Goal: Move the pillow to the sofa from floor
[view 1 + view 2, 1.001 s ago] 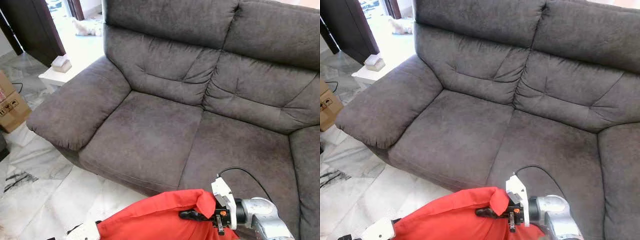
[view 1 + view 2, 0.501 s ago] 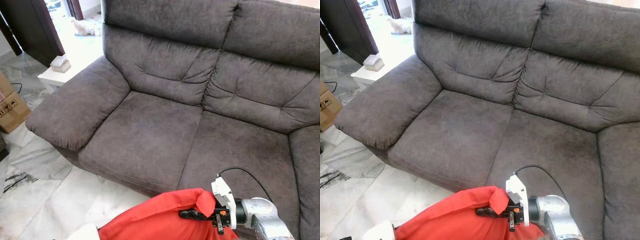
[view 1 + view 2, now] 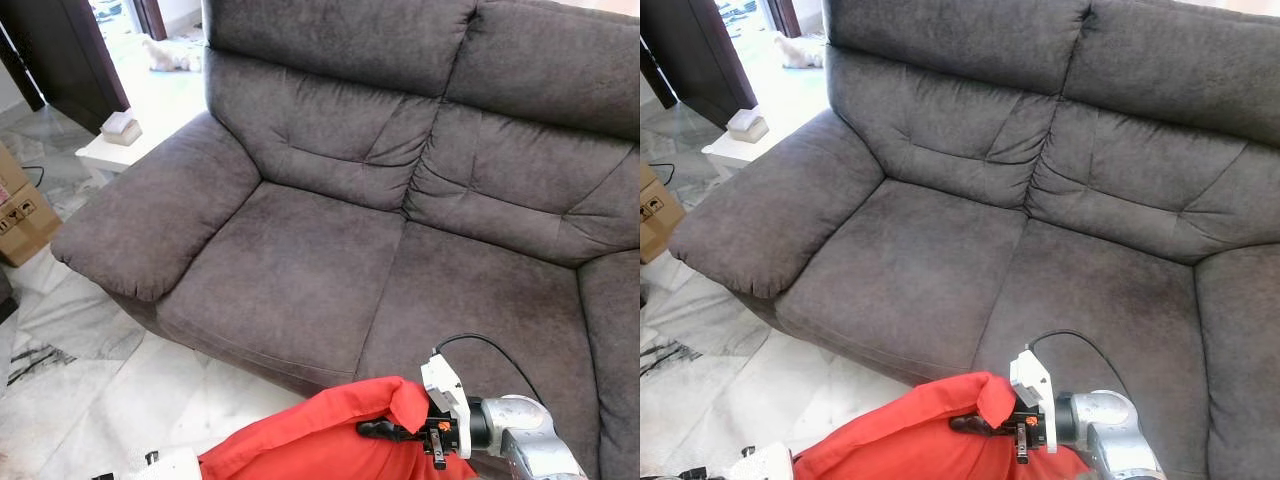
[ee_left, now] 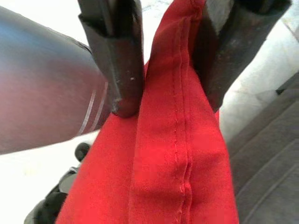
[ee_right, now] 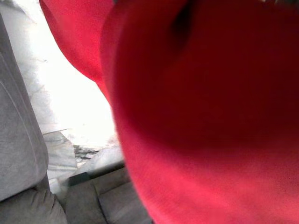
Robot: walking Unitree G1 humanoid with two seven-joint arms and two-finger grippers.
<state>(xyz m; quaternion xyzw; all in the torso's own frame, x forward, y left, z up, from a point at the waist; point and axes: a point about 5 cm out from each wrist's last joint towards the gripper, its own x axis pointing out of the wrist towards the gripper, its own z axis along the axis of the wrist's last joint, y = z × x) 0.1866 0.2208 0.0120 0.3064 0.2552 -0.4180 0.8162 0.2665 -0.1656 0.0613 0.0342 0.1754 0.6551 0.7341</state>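
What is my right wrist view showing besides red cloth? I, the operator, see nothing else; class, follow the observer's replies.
Observer: The right gripper pinches a corner of the red pillow, just in front of the sofa's seat edge.
Operator: And the left side?
Observer: The left gripper is clamped on the pillow's stitched seam.
Operator: Is the seat free?
Observer: Nothing lies on either seat cushion.

My left gripper [image 4: 163, 88] has stayed about level at the pillow's [image 3: 320, 440] left end. That end hangs no lower now.
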